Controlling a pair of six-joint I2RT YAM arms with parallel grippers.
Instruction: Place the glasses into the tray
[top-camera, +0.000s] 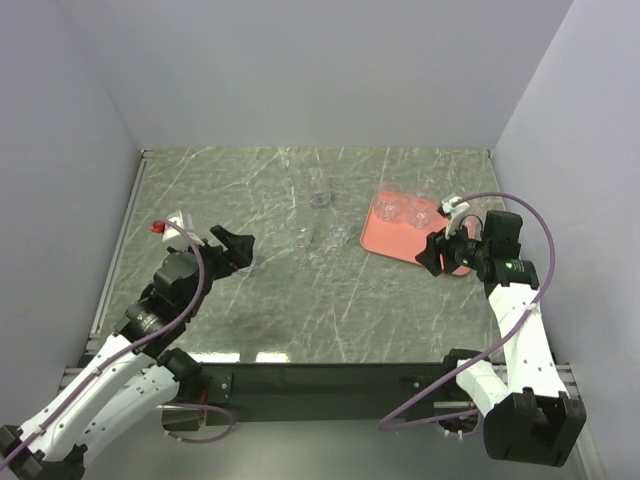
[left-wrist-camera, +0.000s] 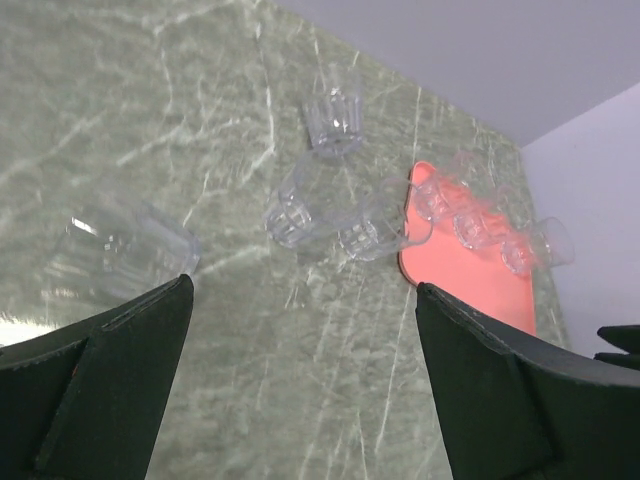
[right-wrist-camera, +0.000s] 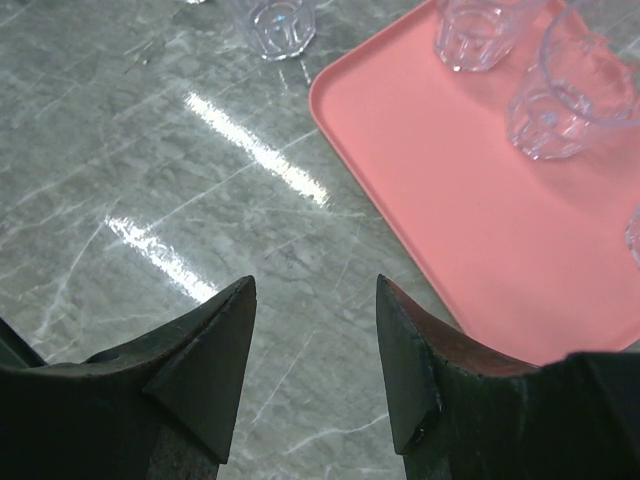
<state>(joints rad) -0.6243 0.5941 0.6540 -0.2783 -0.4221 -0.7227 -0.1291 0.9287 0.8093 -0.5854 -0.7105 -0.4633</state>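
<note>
Tray position: the tray (top-camera: 395, 240) lies flat on the right half of the table (top-camera: 220, 190), just ahead of the right arm.
Tray axis: we read its long side as running roughly across the table, with the right end swung a little toward the arms.
Loaded glasses: the left wrist view shows three loaded glasses (left-wrist-camera: 478, 225) along the tray's far side. The top view shows only two of them clearly.
Loose glasses: the far glass (top-camera: 319, 188) and the pair of glasses (top-camera: 302, 235) stand mid-table, left of the tray and apart from it.
Near glass: the near glass (left-wrist-camera: 120, 245) sits close ahead of the left fingers. We cannot place it in the top view.
Glass attitude: the near glass lies on its side; the others appear upright, mouths up and axis vertical. Being round, they have no facing.
Left gripper: the left gripper (top-camera: 240, 250) has its jaws wide apart with nothing between them, and it sits left of the pair.
Right gripper: the right gripper (top-camera: 437, 255) has its jaws apart and is empty. It sits at the tray's near edge, over the tray corner and bare table.
Step (our judgement): between placements, with the tray partly loaded.
Next move (our judgement): reach for a loose glass, straddle its wall from above with the jaws, close gently, and lift straight up to keep the glass vertical. Then set it on bare tray, clear of those already loaded.
</note>
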